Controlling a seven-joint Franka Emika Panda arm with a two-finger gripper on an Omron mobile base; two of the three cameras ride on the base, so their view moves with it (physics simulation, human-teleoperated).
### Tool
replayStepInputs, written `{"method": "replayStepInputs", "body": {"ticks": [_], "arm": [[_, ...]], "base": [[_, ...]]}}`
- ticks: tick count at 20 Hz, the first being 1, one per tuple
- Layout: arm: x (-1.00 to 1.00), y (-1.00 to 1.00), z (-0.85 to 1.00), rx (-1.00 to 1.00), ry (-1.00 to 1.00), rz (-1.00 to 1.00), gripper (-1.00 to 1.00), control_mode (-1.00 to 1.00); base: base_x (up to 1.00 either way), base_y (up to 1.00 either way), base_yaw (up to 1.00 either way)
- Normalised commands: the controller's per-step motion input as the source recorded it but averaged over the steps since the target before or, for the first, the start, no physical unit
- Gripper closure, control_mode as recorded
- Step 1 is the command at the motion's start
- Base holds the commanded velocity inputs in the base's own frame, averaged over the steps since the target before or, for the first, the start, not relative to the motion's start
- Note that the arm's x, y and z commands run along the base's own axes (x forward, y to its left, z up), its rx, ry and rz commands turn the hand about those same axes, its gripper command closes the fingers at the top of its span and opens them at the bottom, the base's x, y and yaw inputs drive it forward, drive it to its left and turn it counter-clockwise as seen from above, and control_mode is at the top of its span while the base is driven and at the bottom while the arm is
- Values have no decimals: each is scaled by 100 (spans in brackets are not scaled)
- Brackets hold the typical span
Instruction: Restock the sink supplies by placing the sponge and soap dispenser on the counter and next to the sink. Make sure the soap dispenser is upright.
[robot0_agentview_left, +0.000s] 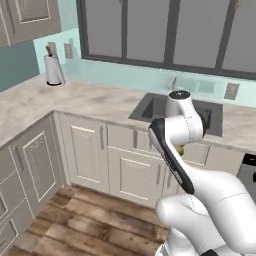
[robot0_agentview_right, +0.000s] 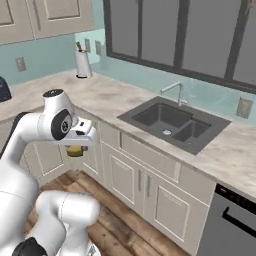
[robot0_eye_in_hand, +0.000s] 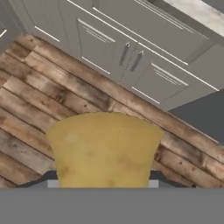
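Pinching one small yellow-olive sponge block (robot0_eye_in_hand: 104, 148) in two-finger gripper (robot0_agentview_right: 75, 150), hanging over open plank floor (robot0_eye_in_hand: 39, 100), off marbled counter's (robot0_agentview_right: 107, 97) front edge, one dark double-basin sink (robot0_agentview_right: 172, 122).

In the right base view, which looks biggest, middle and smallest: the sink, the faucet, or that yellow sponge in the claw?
1. The sink, by far the largest.
2. The faucet.
3. The sponge, smallest, though partly hidden beneath the claw and nearer the camera, so close to the faucet.
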Motion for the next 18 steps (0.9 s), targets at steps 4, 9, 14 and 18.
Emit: {"method": "replayStepInputs", "body": {"ticks": [4, 9, 14, 18], "arm": [[0, 0, 0, 0, 0, 0, 100, 100], [0, 0, 0, 0, 0, 0, 100, 100], [0, 0, 0, 0, 0, 0, 100, 100], [0, 0, 0, 0, 0, 0, 100, 100]], "base": [[62, -34, -55], [33, -8, -58], [41, -2, -56], [56, 0, -40]]}}
